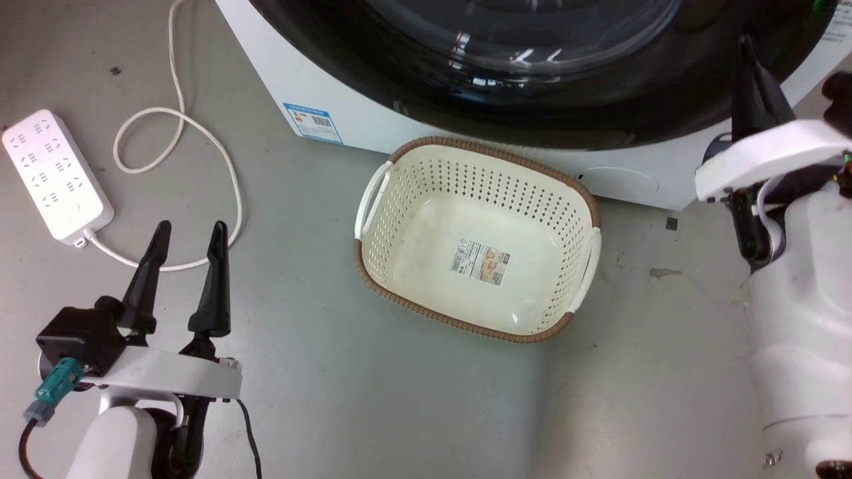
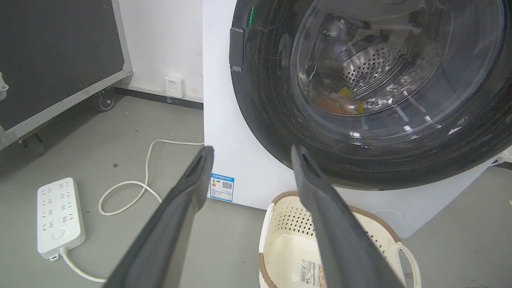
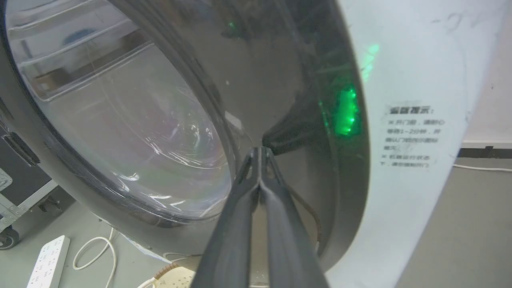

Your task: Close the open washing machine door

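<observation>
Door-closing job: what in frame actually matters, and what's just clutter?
Belongs to the job:
washing machine door
right gripper, shut, tips at the door's black rim
left gripper, open, well above the floor

Just lying about:
laundry basket
power strip
white cable
black wheeled case

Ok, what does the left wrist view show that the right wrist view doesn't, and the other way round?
Left wrist, of the two: the open left gripper, a blue label, a wall socket, the drum with its holes. Right wrist, of the two: the shut right gripper, tips at the rim of the door, a green glow, a printed notice. Both: door, power strip, cord, basket.
</observation>
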{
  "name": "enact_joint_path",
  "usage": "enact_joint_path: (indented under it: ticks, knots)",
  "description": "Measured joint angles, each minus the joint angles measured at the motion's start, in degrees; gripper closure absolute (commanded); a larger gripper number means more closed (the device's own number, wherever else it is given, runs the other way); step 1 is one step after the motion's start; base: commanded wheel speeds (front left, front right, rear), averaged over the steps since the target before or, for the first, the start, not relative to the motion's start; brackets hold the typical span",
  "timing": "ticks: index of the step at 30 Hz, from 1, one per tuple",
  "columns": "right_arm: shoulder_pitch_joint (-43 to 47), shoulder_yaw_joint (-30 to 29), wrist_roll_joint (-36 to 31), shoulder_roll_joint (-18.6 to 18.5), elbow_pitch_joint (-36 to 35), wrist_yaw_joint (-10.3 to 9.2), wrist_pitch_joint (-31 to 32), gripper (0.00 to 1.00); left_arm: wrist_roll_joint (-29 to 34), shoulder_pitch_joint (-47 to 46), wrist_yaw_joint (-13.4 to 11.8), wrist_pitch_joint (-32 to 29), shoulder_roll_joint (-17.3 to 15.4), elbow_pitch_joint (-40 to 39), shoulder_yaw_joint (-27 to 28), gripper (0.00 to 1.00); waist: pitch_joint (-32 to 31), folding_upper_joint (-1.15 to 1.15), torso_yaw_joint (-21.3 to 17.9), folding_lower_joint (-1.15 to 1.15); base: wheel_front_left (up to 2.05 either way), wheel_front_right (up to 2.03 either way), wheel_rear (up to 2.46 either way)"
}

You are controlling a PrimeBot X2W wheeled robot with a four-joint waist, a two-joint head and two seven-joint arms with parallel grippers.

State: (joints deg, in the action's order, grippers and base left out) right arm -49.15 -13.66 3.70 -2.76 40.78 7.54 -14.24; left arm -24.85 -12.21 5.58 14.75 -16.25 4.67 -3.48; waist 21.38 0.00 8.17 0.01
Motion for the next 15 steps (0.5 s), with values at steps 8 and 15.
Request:
enact_joint_path:
  ticks: [8, 15]
  knots:
    - [-3.98, -1.54, -1.64, 0.15, 3.10, 0.03, -0.27, 1.00, 0.55, -0.79, 0.76, 0.00, 0.87, 0.88, 0.78, 0.00, 1.14, 0.00, -0.31, 0.00, 0.00, 0.00, 0.00]
    - [-3.92, 0.71, -0.31, 0.31, 1.48, 0.04, -0.46, 1.00, 1.07, -0.80, 1.18, 0.00, 1.21, 1.91, 1.30, 0.00, -0.23, 0.00, -1.01, 0.00, 0.00, 0.00, 0.00]
